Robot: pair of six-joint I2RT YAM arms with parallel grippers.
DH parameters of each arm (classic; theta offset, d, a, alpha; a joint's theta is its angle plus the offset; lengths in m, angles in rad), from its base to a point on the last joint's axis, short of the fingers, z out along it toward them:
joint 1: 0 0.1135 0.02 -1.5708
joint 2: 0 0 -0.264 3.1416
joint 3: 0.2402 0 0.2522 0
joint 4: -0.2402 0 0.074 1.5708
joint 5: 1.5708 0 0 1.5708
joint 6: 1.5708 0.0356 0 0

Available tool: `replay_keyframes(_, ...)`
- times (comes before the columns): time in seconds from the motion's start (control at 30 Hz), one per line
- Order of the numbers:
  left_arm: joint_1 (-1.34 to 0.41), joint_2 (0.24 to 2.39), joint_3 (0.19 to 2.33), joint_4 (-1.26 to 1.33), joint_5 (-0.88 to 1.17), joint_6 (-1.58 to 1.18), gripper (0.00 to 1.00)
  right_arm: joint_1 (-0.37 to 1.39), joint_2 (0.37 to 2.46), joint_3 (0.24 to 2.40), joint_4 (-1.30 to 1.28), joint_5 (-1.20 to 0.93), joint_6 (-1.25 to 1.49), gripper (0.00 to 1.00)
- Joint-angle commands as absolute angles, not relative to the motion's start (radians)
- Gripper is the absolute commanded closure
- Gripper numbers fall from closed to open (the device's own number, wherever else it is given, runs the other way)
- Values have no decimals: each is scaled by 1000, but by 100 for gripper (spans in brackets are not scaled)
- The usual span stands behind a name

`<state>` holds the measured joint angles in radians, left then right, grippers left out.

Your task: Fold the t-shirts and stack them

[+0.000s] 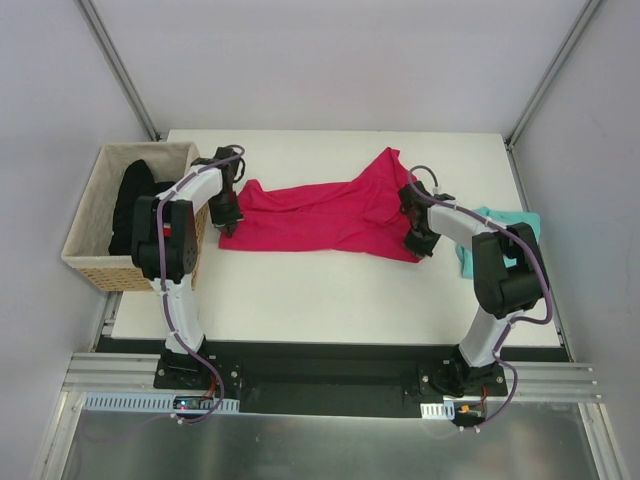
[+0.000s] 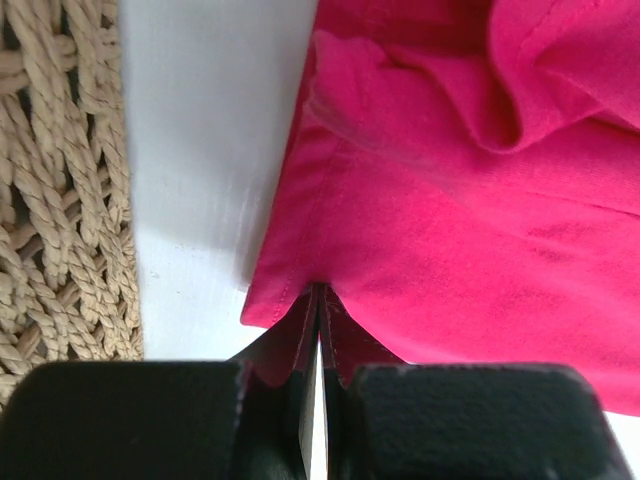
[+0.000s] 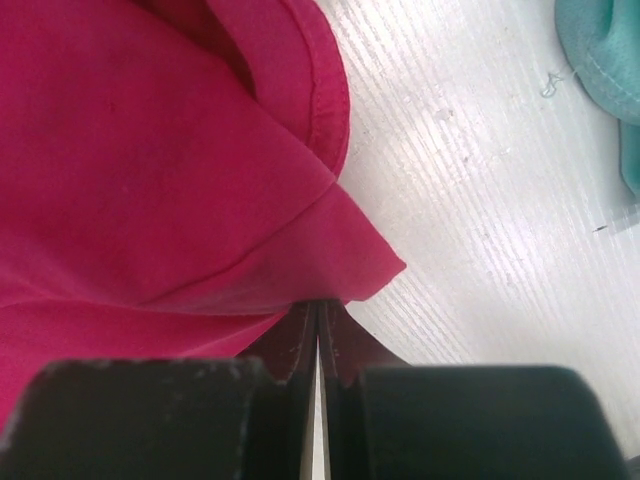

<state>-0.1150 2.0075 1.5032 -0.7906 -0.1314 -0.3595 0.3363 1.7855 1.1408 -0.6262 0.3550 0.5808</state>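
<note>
1. The magenta t-shirt [image 1: 320, 215] lies stretched out on the table [image 1: 330, 290]. Its long axis runs straight away from the basket [image 1: 100, 268], across the table's width.
2. The end nearest the basket is narrow. The far end is wider, with one corner peaking toward the table's back edge. I cannot tell which end holds the neck.
3. The left gripper [image 1: 228, 222] is just beside the basket, its jaws pressed together on the shirt's near hem. The left wrist view shows the hem drawn into a small notch at the fingertips.
4. The right gripper [image 1: 415, 245] is well apart from the basket, at the shirt's far lower corner. Its jaws are clamped together on a folded point of magenta cloth.
5. The teal t-shirt [image 1: 495, 217] lies crumpled at the table edge farthest from the basket, partly under the right arm and apart from the magenta one.
6. The basket sits at the table's left edge and holds a black garment [image 1: 135, 205].
</note>
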Motion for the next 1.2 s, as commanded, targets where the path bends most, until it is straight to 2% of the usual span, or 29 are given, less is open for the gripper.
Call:
replay_keyframes(0.0,-94,2025,1545,-816,-120,-350,100,318,1756,1167,-681,374,623,99)
replay_keyframes(1.17,-48,2059,1513,-836,-107,-365,100,288,1692,1180,-721,394,620,99)
